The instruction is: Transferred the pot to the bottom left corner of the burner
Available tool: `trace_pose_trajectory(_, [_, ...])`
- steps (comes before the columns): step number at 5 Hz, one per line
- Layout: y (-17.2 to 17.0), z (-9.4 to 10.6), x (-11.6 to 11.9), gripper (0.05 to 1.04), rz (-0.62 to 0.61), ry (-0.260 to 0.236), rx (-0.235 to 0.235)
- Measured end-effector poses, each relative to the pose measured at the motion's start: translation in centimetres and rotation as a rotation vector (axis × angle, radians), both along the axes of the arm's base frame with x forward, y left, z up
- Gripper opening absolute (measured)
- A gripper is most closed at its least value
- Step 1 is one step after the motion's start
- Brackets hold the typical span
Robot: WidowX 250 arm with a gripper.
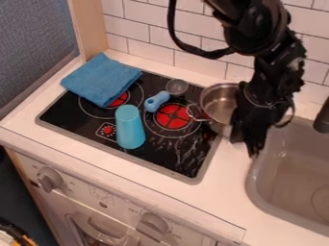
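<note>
Hanging beside and partly in front of the pot (214,98), the claw (247,144) has it on the upper left, as the camera sees it; whether it is spread, pressed together or pinching the rim, I cannot tell. The pot is at the right edge of the cooktop (191,180), close to the sink (257,190). Being round, it offers no long axis, but its loop handle (195,113) points left, roughly toward the printed red ring (172,116). The bottom left corner lies well across the black panel, so the carry would run leftward and toward the oven front, and the tapered cup (130,127) looks like the thing to clear. The pot is shiny metal with thin walls and a curved lip, likely slippery and apt to swing if held off-centre. The cup looks like smooth, matte turquoise plastic; the folded blue cloth (101,79) is soft and nubbly. Glossy reflections streak the flat cooktop, framed in grey and set into a pale, smooth surface (160,192).
</note>
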State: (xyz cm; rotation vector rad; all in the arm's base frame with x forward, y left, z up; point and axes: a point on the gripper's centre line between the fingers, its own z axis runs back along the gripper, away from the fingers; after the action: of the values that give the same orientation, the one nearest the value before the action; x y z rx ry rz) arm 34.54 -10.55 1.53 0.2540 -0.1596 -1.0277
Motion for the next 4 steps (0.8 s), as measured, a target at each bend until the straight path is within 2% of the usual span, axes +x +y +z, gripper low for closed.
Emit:
trace_pose_trajectory(1, [-0.2, 3.2, -0.3, 0.1, -0.008, -0.057, 0.001])
trace_pose_trajectory(2, [2.0, 6.4, -1.6, 0.1, 0.056, -0.113, -0.018])
trace_pose_trajectory(4, [9.4, 10.4, -5.1, 0.099, 0.264, -0.185, -0.003])
